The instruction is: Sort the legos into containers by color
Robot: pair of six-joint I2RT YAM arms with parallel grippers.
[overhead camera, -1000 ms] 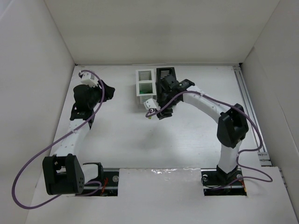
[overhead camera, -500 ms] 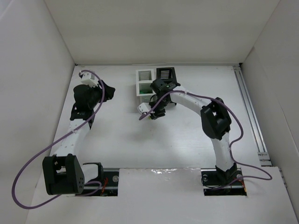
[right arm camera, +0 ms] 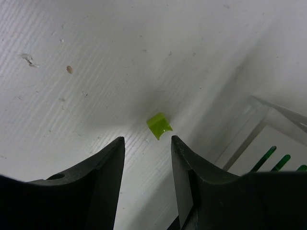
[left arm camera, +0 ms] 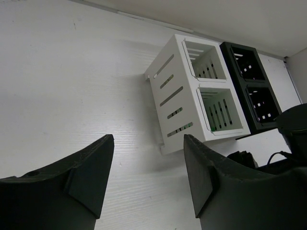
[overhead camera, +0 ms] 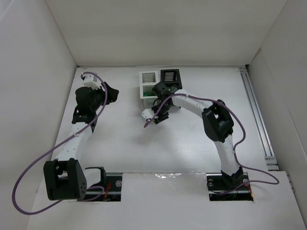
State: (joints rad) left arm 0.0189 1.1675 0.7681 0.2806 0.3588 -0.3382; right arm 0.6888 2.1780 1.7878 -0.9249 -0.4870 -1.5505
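The containers form one block: two white bins [overhead camera: 148, 84] [left arm camera: 192, 91] joined to two black bins [overhead camera: 171, 76] [left arm camera: 254, 81]. A small green lego [right arm camera: 159, 125] lies on the table beside the near white bin's corner. My right gripper [right arm camera: 146, 140] [overhead camera: 148, 123] hovers over it, open, with the lego just beyond its fingertips and untouched. Green pieces [right arm camera: 276, 155] show through the slats of the near white bin. My left gripper [left arm camera: 148, 143] [overhead camera: 114, 94] stands open left of the block, with nothing between its fingers.
White walls enclose the table on the left, back and right. A metal rail [overhead camera: 256, 115] runs along the right side. A purple cable [overhead camera: 29, 167] loops off the left arm.
The right arm has folded leftward and its gripper has come down toward the table. The left arm has stayed put.
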